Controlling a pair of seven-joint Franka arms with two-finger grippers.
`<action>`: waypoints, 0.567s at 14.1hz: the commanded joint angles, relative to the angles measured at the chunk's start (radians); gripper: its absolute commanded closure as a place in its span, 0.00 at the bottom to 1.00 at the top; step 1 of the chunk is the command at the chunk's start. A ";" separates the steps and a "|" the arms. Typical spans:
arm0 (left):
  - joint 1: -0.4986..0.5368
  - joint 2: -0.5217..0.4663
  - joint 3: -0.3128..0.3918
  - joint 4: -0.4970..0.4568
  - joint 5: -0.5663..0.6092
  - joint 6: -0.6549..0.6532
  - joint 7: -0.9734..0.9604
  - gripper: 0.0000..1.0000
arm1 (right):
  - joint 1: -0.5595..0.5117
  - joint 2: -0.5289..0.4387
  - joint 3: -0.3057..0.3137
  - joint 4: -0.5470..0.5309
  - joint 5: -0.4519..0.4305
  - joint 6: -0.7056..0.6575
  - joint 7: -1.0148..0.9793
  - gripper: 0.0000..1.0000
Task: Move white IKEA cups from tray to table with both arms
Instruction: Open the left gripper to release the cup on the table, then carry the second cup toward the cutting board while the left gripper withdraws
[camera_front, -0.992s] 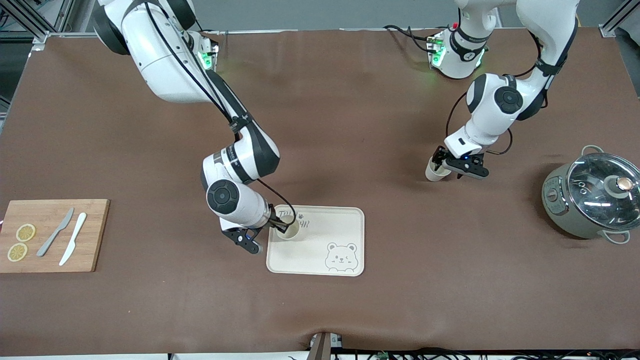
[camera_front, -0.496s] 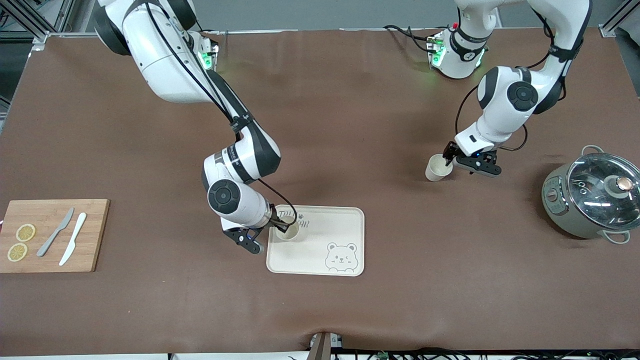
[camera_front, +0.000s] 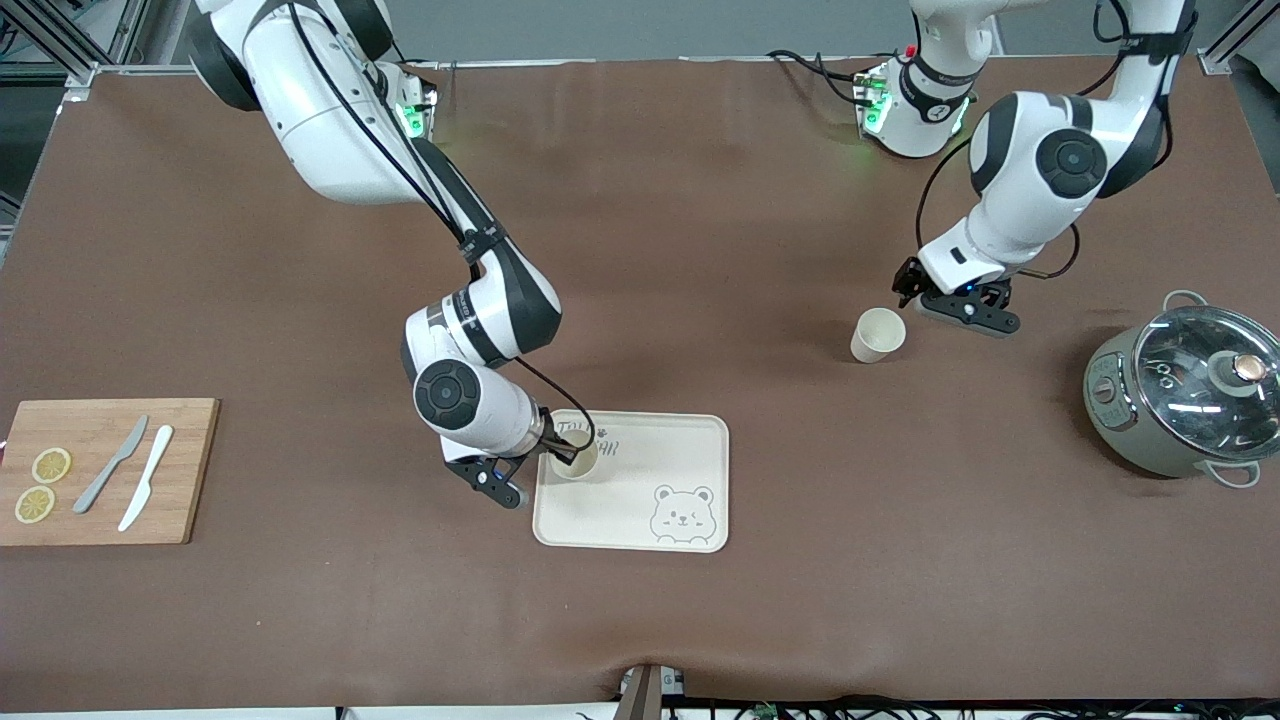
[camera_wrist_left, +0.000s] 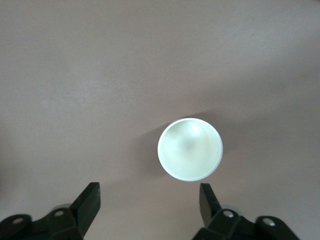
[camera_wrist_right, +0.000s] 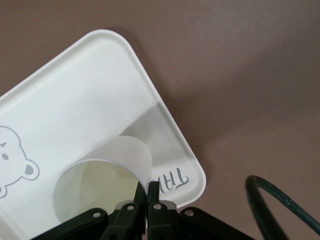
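From the front I see the right gripper (camera_front: 560, 452) down at the tray (camera_front: 690, 440), at the corner nearest the right arm's base, with one cup (camera_front: 577, 462) standing there on the tray. That view hides the fingers; the right wrist view settles it: the two fingers (camera_wrist_right: 141, 196) are pinched narrow on the cup's (camera_wrist_right: 107, 170) rim, one inside the wall and one outside. The same view shows the cup sitting upright on the tray (camera_wrist_right: 90, 80), beside the handwritten lettering and some way from the printed bear.

The left gripper (camera_front: 925, 297) hangs over bare table, just beside the second cup (camera_front: 878, 334) and apart from it. The front view does not give me its spread. The left wrist view does: the fingers (camera_wrist_left: 89, 200) stand wide, with nothing between them, and the cup (camera_wrist_left: 190, 149) stands upright and empty on the brown mat.

Only the front view shows the rest: a pot (camera_front: 1185, 392) with a glass lid toward the left arm's end, and a cutting board (camera_front: 190, 470) toward the right arm's end.
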 joint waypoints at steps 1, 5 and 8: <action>0.007 -0.043 -0.007 0.102 -0.047 -0.161 0.015 0.00 | -0.026 -0.002 0.004 0.087 0.005 -0.123 -0.027 1.00; 0.019 -0.037 0.002 0.223 -0.055 -0.261 -0.012 0.00 | -0.080 -0.045 -0.004 0.067 0.001 -0.170 -0.195 1.00; 0.042 0.003 0.006 0.350 -0.054 -0.316 -0.066 0.00 | -0.147 -0.099 -0.005 -0.014 -0.001 -0.238 -0.313 1.00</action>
